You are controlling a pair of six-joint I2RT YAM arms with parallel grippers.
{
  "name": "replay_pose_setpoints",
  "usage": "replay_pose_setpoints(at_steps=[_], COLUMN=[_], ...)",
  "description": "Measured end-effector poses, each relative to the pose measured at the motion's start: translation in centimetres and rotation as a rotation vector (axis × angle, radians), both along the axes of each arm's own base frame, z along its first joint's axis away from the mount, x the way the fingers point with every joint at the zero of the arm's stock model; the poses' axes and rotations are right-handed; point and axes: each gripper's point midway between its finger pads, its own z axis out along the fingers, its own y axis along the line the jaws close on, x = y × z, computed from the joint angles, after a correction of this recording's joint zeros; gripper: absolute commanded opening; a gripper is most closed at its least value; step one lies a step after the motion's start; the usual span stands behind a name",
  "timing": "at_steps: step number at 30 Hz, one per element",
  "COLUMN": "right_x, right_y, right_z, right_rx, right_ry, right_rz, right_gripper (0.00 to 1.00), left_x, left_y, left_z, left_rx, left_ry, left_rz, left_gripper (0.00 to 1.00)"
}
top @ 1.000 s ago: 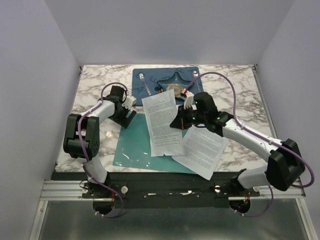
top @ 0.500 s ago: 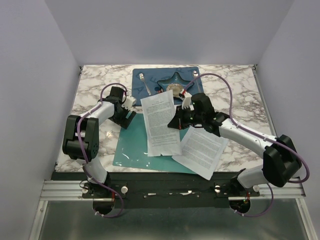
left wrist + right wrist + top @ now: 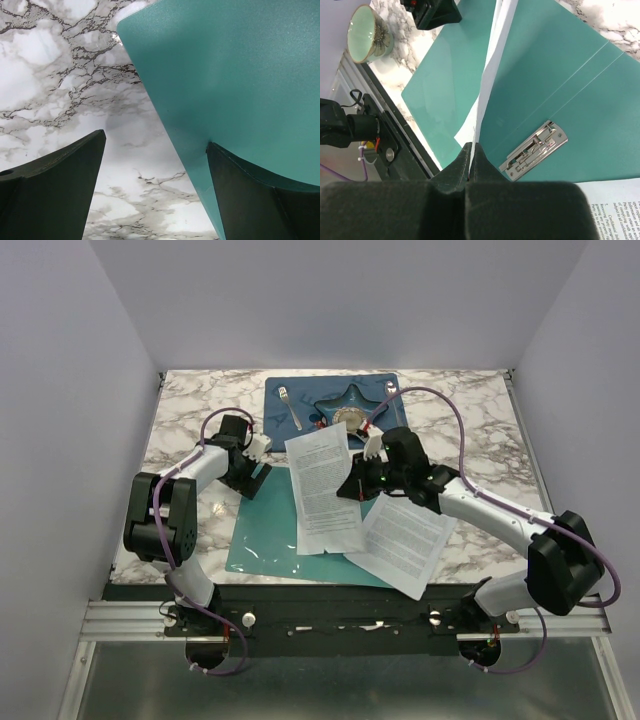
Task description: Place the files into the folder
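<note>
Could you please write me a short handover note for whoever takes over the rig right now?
Left gripper: open, at the teal folder's far-left corner, gripping nothing.
Right gripper: shut on one printed sheet by its edge, holding it over the open folder.
Second printed sheet: lying partly on the folder's right side, partly on the marble table.
Done: one sheet picked up; the metal clip holds nothing.
Left: lay the held sheet in the folder, then the second sheet.
</note>
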Motion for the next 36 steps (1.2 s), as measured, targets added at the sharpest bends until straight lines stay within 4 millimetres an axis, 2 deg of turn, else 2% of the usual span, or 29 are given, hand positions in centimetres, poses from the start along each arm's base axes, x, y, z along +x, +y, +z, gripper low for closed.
replay_pose_setpoints(at_steps=[4,10,36], right_x=[0.0,-0.3,1.9], right_y=[0.1,0.1,2.1], right_z=[0.0,-1.5,-5.7], right_rx=[0.012,0.019,0.078], right_ry=[0.002,0.034,0.098], right_rz=[-0.006,-0.021,-0.120], right_gripper=[0.01,0.01,0.01], left_x=[0.0,0.0,-0.5], left_y=[0.0,0.1,0.5], left_z=[0.0,0.0,0.1], left_rx=[0.001,0.008,0.024], left_ry=[-0.001,-0.003,-0.002], left_rz=[0.000,-0.002,-0.015], left_gripper=[0.96,0.96,0.94])
